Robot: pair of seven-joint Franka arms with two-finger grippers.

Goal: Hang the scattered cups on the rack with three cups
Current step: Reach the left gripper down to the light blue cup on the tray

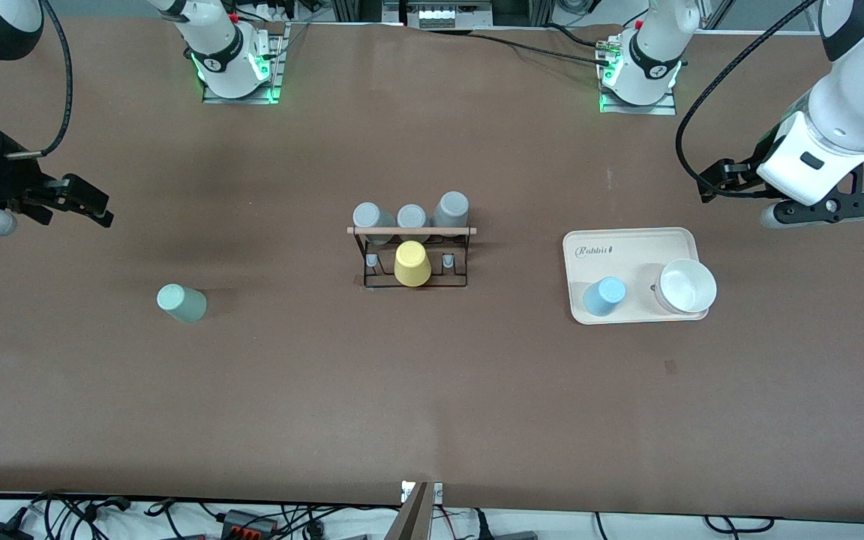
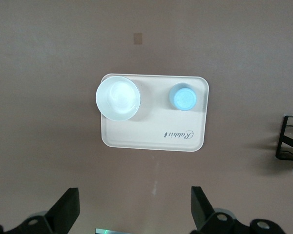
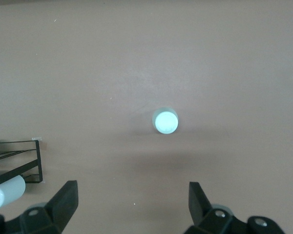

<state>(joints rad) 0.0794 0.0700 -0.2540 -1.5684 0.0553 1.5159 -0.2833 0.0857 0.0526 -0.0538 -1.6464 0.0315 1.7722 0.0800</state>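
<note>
The pale mint green cup [image 1: 181, 303] stands upside down on the table toward the right arm's end; it also shows in the right wrist view [image 3: 166, 121]. The light blue cup [image 1: 603, 296] stands upside down on the beige tray [image 1: 631, 247]; it also shows in the left wrist view [image 2: 183, 97]. The black wire rack [image 1: 412, 279] with a wooden rod stands mid-table. My right gripper [image 1: 91, 202] is open and empty, in the air over bare table; so the right wrist view [image 3: 132, 204] shows. My left gripper [image 1: 713, 182] is open and empty over the table beside the tray, as the left wrist view [image 2: 134, 214] shows.
A yellow cup [image 1: 412, 263] and three grey cups [image 1: 412, 217] sit on the rack, the grey ones farther from the front camera. A white bowl [image 1: 687, 286] stands on the tray beside the blue cup. The table's edge runs along the front.
</note>
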